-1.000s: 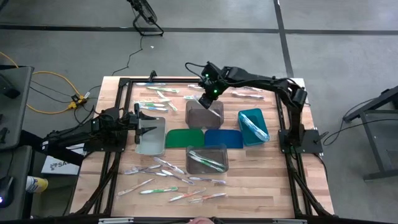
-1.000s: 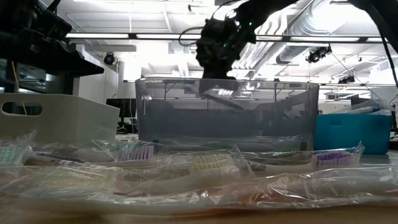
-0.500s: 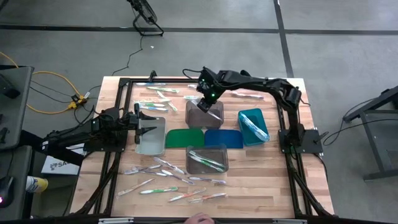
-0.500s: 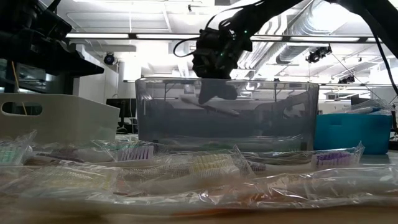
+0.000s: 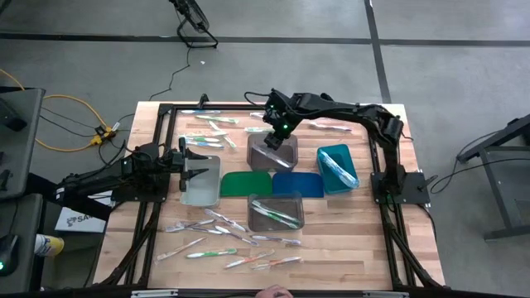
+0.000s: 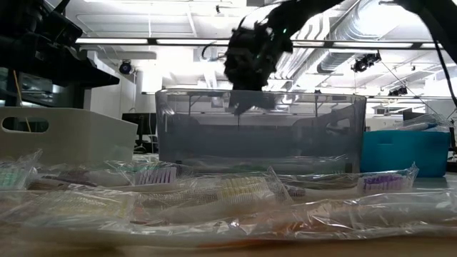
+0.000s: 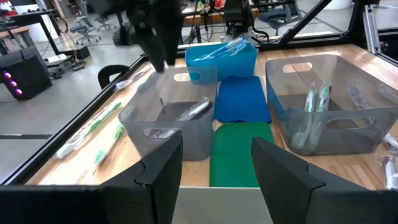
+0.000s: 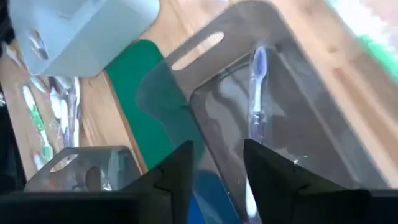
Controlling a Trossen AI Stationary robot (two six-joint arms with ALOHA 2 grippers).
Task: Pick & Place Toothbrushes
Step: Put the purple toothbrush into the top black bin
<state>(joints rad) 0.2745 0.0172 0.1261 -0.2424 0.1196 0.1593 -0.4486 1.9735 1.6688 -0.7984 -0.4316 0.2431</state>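
My right gripper point(image 5: 276, 135) point(image 8: 217, 168) hangs open over the far grey bin point(image 5: 272, 152) point(image 8: 280, 124). A white-and-purple toothbrush point(image 8: 256, 93) point(image 7: 193, 111) lies on that bin's floor below the fingers, touched by neither. My left gripper point(image 5: 195, 162) point(image 7: 217, 165) waits open and empty above the white bin point(image 5: 201, 180) at the left. More wrapped toothbrushes lie loose along the near edge point(image 5: 224, 240) point(image 6: 235, 189) and the far edge point(image 5: 211, 126). Others lie in the near grey bin point(image 5: 277, 213) and the teal bin point(image 5: 337, 168).
A green mat point(image 5: 247, 184) and a blue mat point(image 5: 296, 184) lie flat between the bins at mid-table. The black frame rails point(image 5: 389, 207) run along the table's sides. In the low view the near grey bin point(image 6: 260, 128) stands in front of my right gripper point(image 6: 250, 96).
My right gripper has let go of the toothbrush. In the low view it hung below the fingers a second ago and half a second ago. Now it is gone from under them and lies in the far grey bin. The left arm has kept still.
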